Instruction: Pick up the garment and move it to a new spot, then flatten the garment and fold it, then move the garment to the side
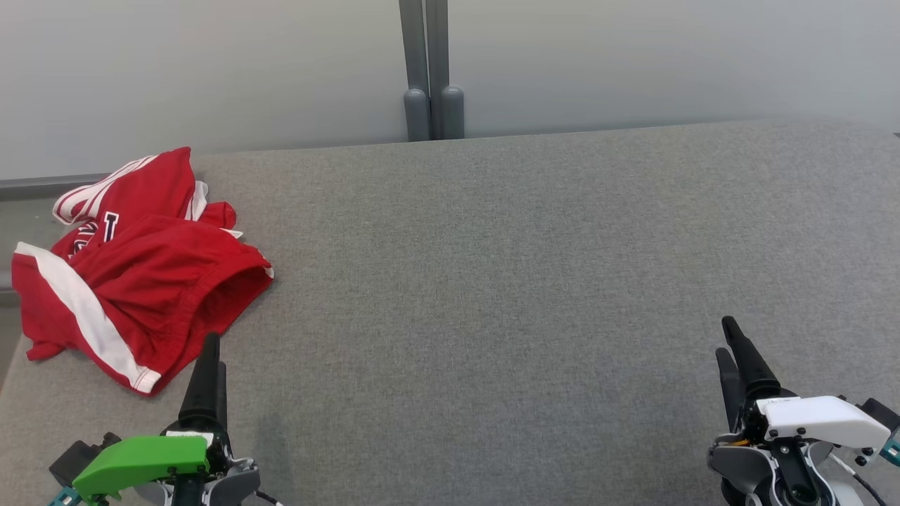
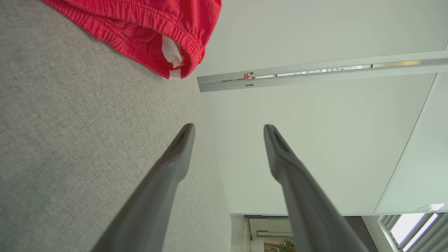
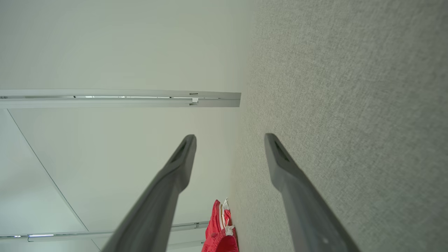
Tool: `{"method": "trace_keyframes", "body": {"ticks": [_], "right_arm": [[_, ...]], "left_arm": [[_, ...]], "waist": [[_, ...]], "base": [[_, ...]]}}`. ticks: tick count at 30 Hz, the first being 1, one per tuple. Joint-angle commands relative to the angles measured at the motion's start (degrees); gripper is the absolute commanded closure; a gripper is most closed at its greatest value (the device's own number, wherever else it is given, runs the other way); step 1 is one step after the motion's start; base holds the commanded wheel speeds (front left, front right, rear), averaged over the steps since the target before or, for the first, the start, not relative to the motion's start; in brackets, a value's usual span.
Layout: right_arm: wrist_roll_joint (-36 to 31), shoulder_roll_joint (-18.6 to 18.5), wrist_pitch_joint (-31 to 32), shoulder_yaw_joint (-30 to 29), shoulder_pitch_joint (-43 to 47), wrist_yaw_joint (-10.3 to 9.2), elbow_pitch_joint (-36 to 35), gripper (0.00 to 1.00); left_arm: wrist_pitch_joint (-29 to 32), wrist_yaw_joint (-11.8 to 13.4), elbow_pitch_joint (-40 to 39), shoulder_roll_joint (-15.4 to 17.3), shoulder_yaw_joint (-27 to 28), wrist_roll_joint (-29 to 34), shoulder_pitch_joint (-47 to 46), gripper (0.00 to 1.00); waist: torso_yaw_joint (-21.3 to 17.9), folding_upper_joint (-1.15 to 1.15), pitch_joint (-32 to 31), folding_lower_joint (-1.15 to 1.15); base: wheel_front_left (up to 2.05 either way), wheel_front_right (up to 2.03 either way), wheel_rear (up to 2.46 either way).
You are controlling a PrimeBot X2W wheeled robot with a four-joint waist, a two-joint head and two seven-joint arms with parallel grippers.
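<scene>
Red shorts (image 1: 140,281) lie crumpled, pickup not begun; left gripper (image 1: 213,348) and right gripper (image 1: 725,336) wide open, empty. Left should reach in.

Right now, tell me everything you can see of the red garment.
The red garment is a crumpled heap of soft cloth with white stripes, white and dark lettering partly hidden in the folds, and an elastic waistband gaping open. It lies on the grey table at its left edge, seemingly overhanging a little, and nothing else touches it.
</scene>
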Motion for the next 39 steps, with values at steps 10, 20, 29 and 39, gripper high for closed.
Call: {"method": "trace_keyframes", "body": {"ticks": [10,20,29,39], "right_arm": [[-9.3,-0.4,-2.8,0.7,0.4,0.04,-4.2,0.0],[-21.2,-0.5,-4.9,1.4,0.9,0.05,-7.2,0.0],[-33.6,-0.6,-6.7,2.7,1.6,0.05,-9.5,0.0],[-43.9,-0.6,-8.4,4.1,2.8,0.05,-10.3,0.0]], "left_arm": [[-2.7,1.3,-3.5,0.4,-2.0,11.1,-0.7,0.0],[-4.8,2.4,-5.7,0.4,-3.5,20.8,-0.3,0.0],[-6.6,3.2,-6.8,0.5,-4.5,30.1,0.4,0.0],[-8.3,3.5,-6.9,0.6,-5.2,40.5,1.6,0.0]], "waist": [[0.1,0.0,0.0,0.0],[0.1,0.0,0.0,0.0],[0.2,0.0,-0.1,0.0],[0.2,0.0,-0.1,0.0]], "base": [[0.0,0.0,0.0],[0.0,0.0,0.0],[0.0,0.0,0.0],[0.0,0.0,0.0]]}}
